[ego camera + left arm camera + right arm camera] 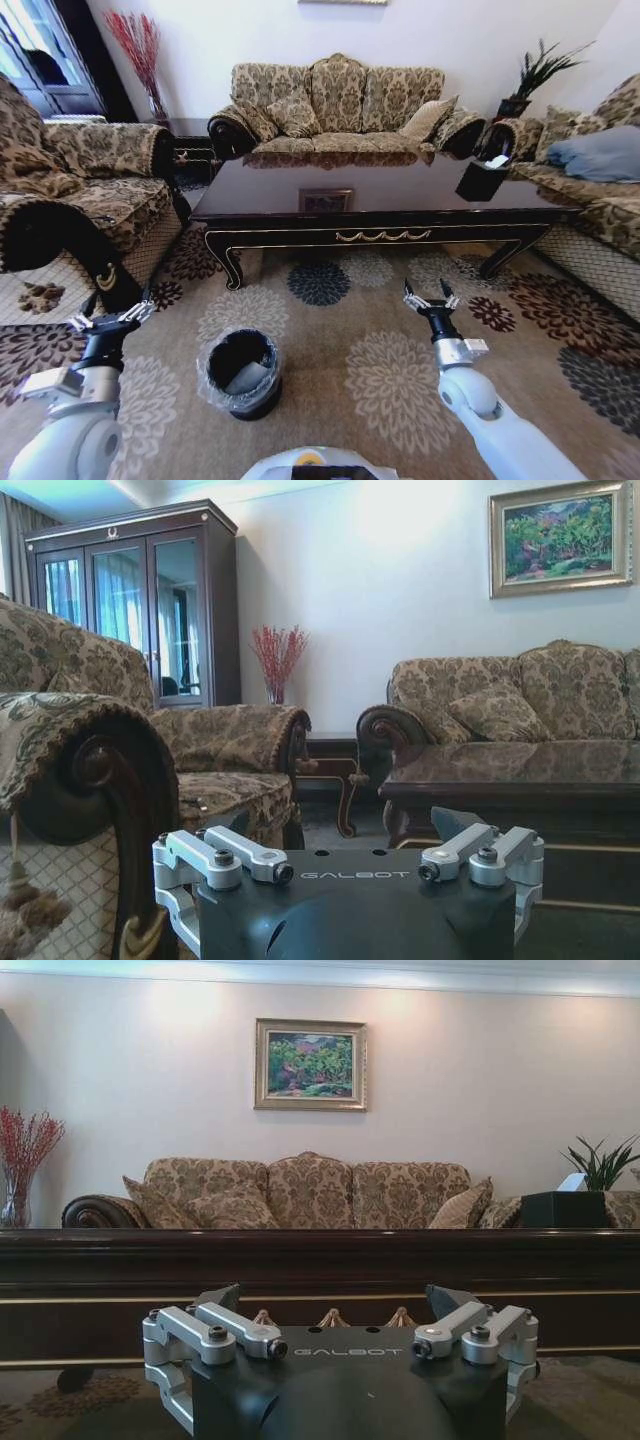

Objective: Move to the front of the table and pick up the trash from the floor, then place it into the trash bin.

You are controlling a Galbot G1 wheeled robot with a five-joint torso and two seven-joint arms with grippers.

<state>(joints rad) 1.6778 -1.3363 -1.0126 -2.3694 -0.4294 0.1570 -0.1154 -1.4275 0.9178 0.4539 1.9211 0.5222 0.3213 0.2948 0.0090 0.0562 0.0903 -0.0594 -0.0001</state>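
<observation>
Head view, near to far. Nearest, w/ the robot's own arms low in frame: left gripper hovers over the beige carpet w/ big round flower medallions in dark brown, navy and cream, just beside the patterned armchair on the left; its fingers spread wide, holding nothing. Right gripper hangs over the carpet on the right, fingers also wide and empty. Between the two arms, closer to the left one, stands the small round black trash bin w/ a clear shiny plastic liner round its rim, upright on the carpet; a pale grey crumpled piece lies inside.

Beyond the grippers, the long low worktop of dark glossy wood w/ curved legs and gold trim along its apron runs across the view. On its right end sits a small black angular box w/ white tissue.

Farthest, a patterned sofa stands against the wall; right wrist view shows a framed landscape painting above it.
</observation>
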